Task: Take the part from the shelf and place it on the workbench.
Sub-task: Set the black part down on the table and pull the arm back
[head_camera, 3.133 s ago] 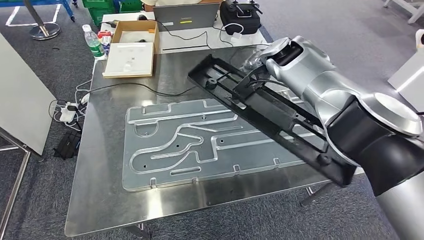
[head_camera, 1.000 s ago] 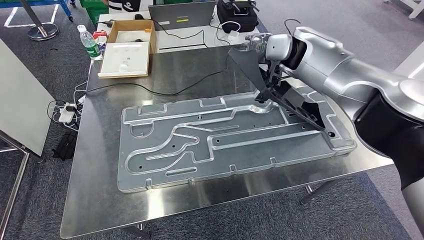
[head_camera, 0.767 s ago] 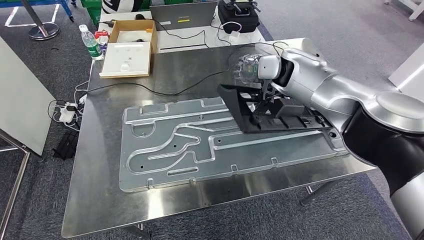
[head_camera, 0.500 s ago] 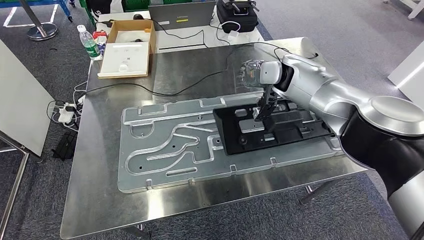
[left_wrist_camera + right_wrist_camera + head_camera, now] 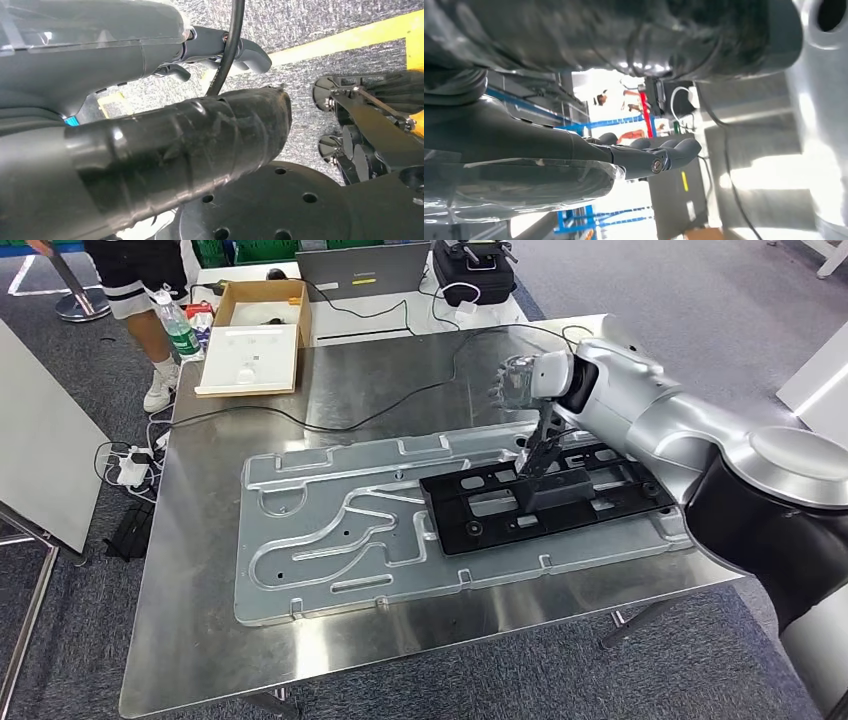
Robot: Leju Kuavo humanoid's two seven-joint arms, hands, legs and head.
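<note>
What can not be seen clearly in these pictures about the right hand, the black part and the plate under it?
- Right hand, head view: blurred under a clear cover, so whether its fingers touch the black part cannot be told.
- Right wrist view: the thumb blocks the part.
- Aluminium plate, head view: its far right end is hidden behind the right arm.
- Bottle, head view: label too small to read.

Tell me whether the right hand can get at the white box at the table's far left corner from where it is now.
Probably not as it stands: the right hand is over the black part on the right, while the white box lies far across the table.
</note>
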